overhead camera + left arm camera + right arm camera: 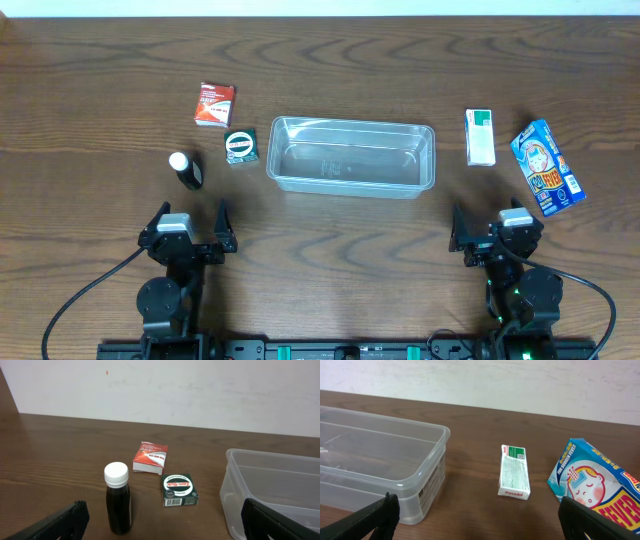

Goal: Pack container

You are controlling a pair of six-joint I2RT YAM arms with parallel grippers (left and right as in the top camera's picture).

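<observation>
The clear plastic container (350, 156) stands empty at the table's middle; it also shows in the left wrist view (272, 487) and the right wrist view (375, 472). Left of it lie a red-and-white box (214, 104), a green Zam-Buk box (241, 146) and a dark bottle with a white cap (184, 170). Right of it lie a white-and-green Panadol box (480, 137) and a blue fever-patch box (546, 167). My left gripper (188, 228) is open and empty, near the table's front, in front of the bottle (118, 497). My right gripper (495, 226) is open and empty, in front of the Panadol box (514, 471).
A pale wall runs along the table's far edge (165, 392). The wood table (330, 260) extends between the two arms. The blue box (597, 482) lies close to my right gripper's right finger.
</observation>
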